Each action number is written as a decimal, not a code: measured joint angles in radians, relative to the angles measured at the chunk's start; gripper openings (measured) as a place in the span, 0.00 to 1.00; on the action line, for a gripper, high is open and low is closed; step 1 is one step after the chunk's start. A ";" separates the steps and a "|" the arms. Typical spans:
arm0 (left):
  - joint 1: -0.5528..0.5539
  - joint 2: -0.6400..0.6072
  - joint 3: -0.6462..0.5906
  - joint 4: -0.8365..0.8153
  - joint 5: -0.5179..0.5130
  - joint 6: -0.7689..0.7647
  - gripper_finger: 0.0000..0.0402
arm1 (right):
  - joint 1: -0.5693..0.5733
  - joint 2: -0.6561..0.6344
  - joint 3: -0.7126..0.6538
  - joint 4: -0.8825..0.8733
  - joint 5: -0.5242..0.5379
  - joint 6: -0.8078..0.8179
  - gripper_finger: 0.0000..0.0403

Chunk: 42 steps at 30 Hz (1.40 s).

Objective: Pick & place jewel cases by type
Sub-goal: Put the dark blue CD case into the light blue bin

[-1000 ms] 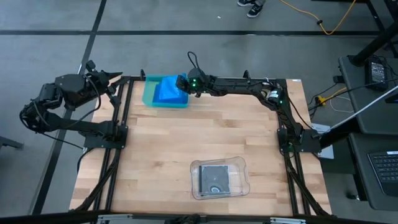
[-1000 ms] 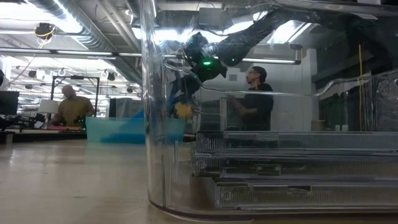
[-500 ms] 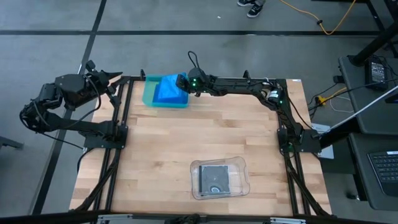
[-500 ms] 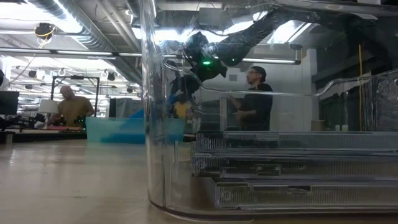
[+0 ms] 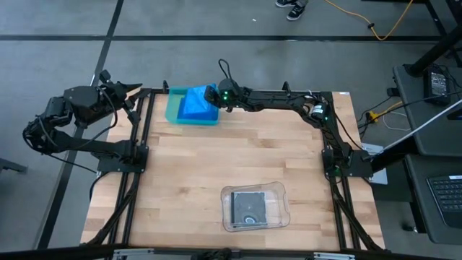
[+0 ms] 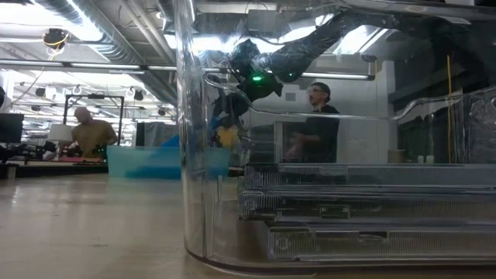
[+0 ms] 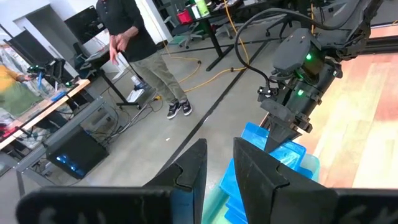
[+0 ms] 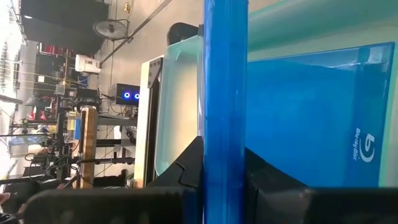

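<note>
A big workshop of desks and screens spreads behind the pale wooden table (image 5: 216, 166). Over its far edge the right gripper (image 8: 217, 168) is clamped on a bright blue rectangular plastic jewel case (image 8: 225, 93), held on edge above the teal translucent tray (image 5: 173, 108), where more blue cases (image 5: 195, 107) lie with a Blu-ray Disc logo (image 8: 365, 146) showing. It should handle light, stiff, slick and brittle; thin edges are the place to pinch. Near the front edge, dark grey square cases (image 5: 250, 207) sit in the clear plastic tray (image 5: 281, 193). The left gripper (image 7: 219, 171) waits off the far left corner, fingers slightly parted, empty.
</note>
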 joint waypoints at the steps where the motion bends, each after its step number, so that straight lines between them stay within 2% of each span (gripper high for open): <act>1: 0.000 0.000 0.000 0.000 0.000 -0.001 0.18 | 0.000 0.000 0.000 0.000 0.000 0.000 0.12; 8: 0.000 0.000 0.000 0.005 0.000 -0.002 0.18 | 0.007 0.000 0.005 0.016 0.000 -0.001 0.12; 12: 0.000 0.000 0.000 0.030 -0.001 -0.002 0.17 | 0.013 0.012 0.067 -0.009 0.000 -0.040 0.12; 17: 0.000 0.000 0.000 0.046 -0.001 -0.001 0.17 | 0.008 0.054 0.159 -0.164 -0.032 -0.122 0.12; 31: 0.000 0.000 0.000 0.040 0.003 -0.018 0.17 | 0.005 0.059 0.161 -0.232 -0.083 -0.144 0.12; 42: 0.000 0.000 0.000 0.041 0.002 -0.020 0.17 | 0.001 0.058 0.161 -0.245 -0.082 -0.144 0.12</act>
